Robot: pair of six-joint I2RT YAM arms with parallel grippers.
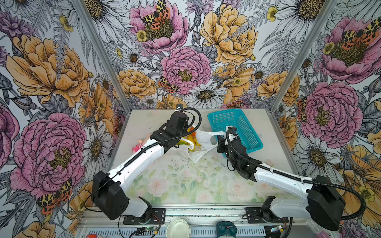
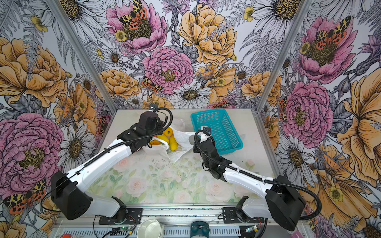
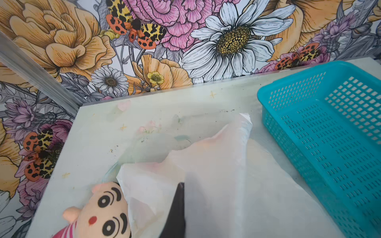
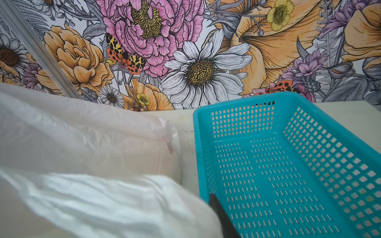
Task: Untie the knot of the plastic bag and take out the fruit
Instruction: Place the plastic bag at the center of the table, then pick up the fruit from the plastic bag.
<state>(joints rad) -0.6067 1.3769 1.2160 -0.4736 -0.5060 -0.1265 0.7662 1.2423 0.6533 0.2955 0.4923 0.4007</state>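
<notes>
1. A teal basket [image 1: 245, 134] is sitting just right of the plastic bag [image 1: 203, 138], a pink-striped doll [image 1: 140, 145] lying at its left.
2. The bag is stretching left-to-right across the far counter [image 1: 185, 181], yellow fruit [image 2: 165, 138] showing inside.
3. Left fingers [image 3: 178, 206] are pinching its film; the right fingers' spread I cannot tell.

Floral wallpaper walls [image 1: 185, 61] enclose a pale tabletop [image 1: 185, 181], seemingly printed with faded roses.

The table [image 1: 185, 185] carries the plastic bag [image 1: 204, 137], teal basket [image 1: 245, 131] and doll [image 1: 138, 146]
</notes>
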